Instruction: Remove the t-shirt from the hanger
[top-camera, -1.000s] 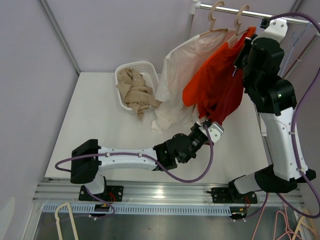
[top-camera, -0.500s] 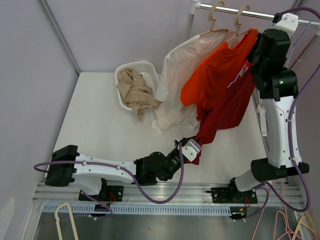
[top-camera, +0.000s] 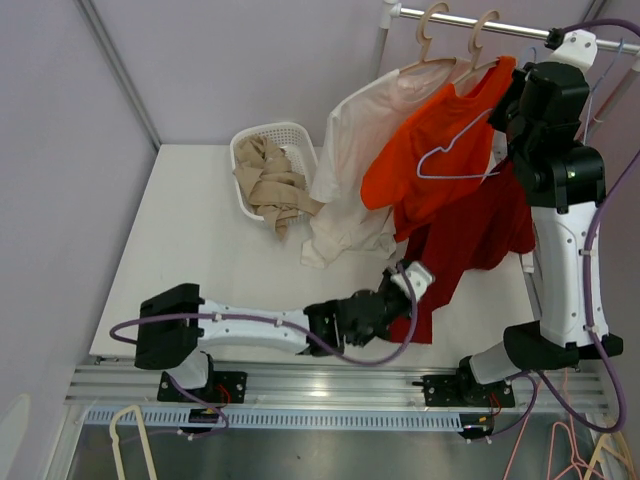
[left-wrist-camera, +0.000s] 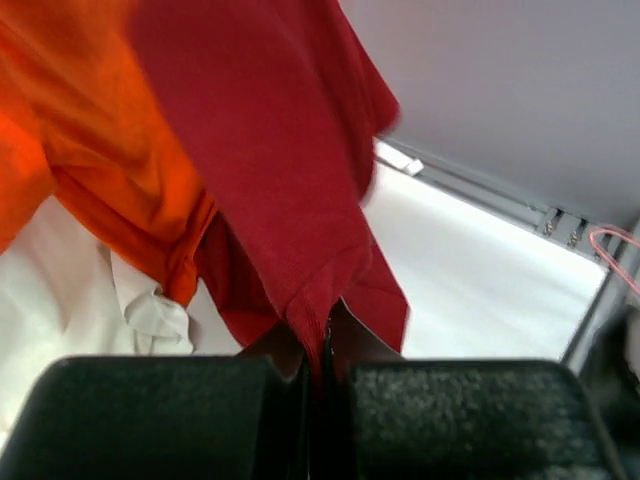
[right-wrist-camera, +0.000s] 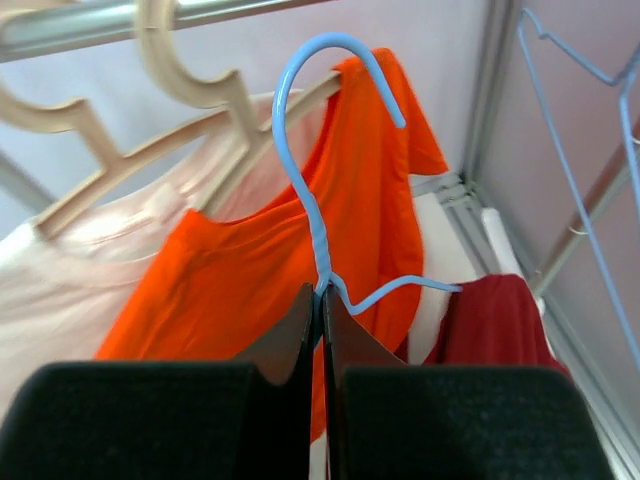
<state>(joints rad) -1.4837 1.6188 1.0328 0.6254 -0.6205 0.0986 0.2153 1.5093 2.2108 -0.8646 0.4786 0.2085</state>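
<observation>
While the right gripper (right-wrist-camera: 322, 300) has its fingers pressed together on the twisted neck of the blue wire hanger (right-wrist-camera: 318, 245), the left gripper (left-wrist-camera: 325, 365) is clamped tight on the hem of the dark red t-shirt (top-camera: 470, 235). The shirt hangs below and to the right of the hanger, drawn down toward the table (top-camera: 200, 250). The strip-off looks nearly done: most of the wire shows bare, and only the hanger's right tip seems to meet the red cloth, though I cannot tell whether it is caught there. The next move probably calls for drawing the hem down and away from the hanger, with the hanger held steady, until the cloth drops free. Just left of the hanger hang the orange t-shirt (top-camera: 430, 150) and white shirt (top-camera: 350, 150), with the rail (top-camera: 520, 27) above, so snagging is a risk on that side. The room to pull lies below the hanger, toward the near table edge.
</observation>
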